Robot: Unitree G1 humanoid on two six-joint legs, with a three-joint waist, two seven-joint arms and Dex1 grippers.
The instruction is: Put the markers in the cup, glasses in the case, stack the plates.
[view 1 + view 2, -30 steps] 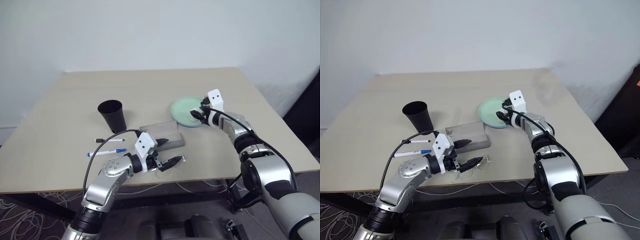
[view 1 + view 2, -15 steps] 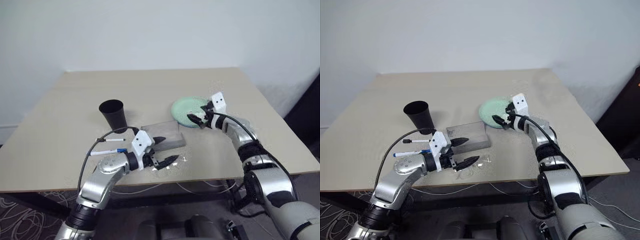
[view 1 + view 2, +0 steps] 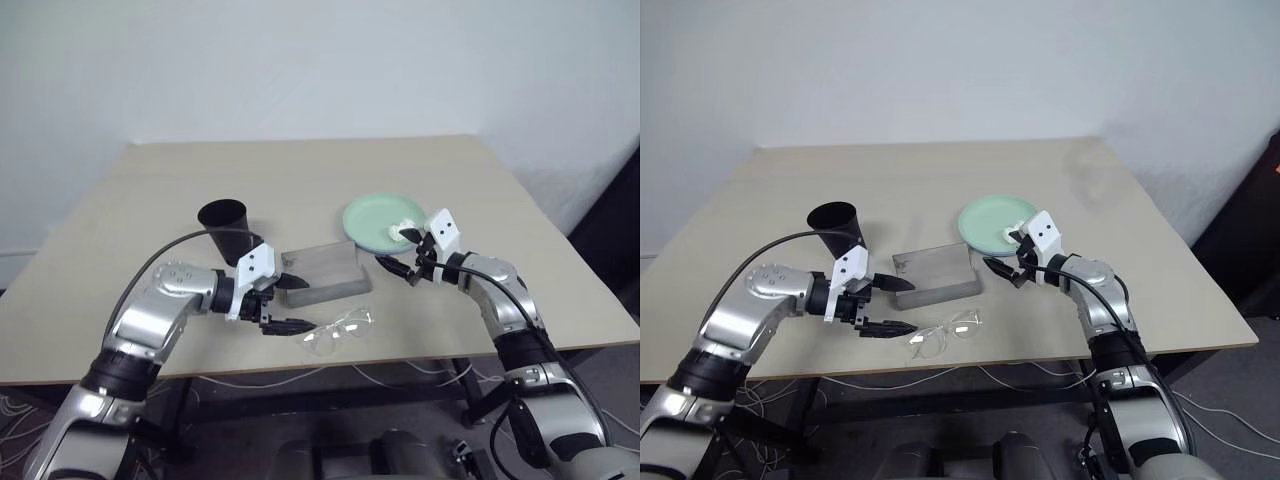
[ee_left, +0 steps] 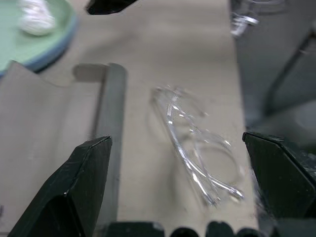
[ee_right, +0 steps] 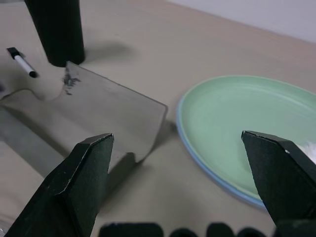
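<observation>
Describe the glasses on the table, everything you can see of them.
The glasses have a thin clear frame and clear rounded lenses, nearly see-through, plastic by the look. They lie flat on the table near its front edge, just in front of the grey case and apart from it. The arms look folded in the left wrist view. Nothing holds them: the left gripper is open beside them, fingers not touching.

The beige table (image 3: 150,190) carries the cup (image 3: 224,228), case (image 3: 325,270), glasses (image 3: 340,330) and stacked plates (image 3: 375,222).
</observation>
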